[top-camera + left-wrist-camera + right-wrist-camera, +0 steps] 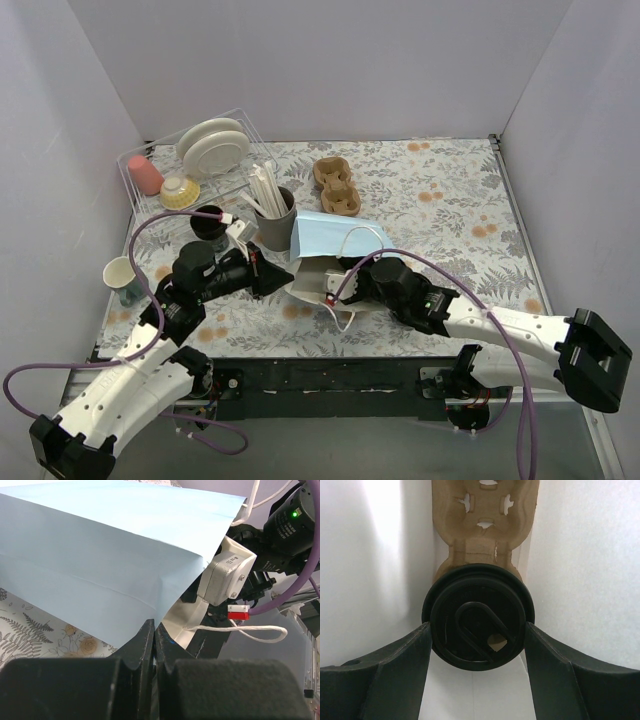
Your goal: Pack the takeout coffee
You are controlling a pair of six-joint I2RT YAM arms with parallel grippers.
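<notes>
A light blue paper bag [325, 232] lies on its side mid-table, its white-lined mouth facing the arms. My left gripper [278, 278] is shut on the bag's edge, which shows pinched between its fingers in the left wrist view [154, 630]. My right gripper [340, 285] reaches into the bag's mouth. In the right wrist view the takeout coffee [477, 615], a black cup seen lid-on, sits between the right gripper's [477, 630] fingers, which touch both sides of the lid. A brown cardboard carrier [485, 525] lies just beyond the cup, between the bag's white walls.
A brown cardboard carrier [336, 187] lies behind the bag. A grey cup of white sticks [275, 220] and a lidless black cup [208, 222] stand left of the bag. A wire rack [140, 165] with plates is at the back left. A blue-green mug stands at the left edge.
</notes>
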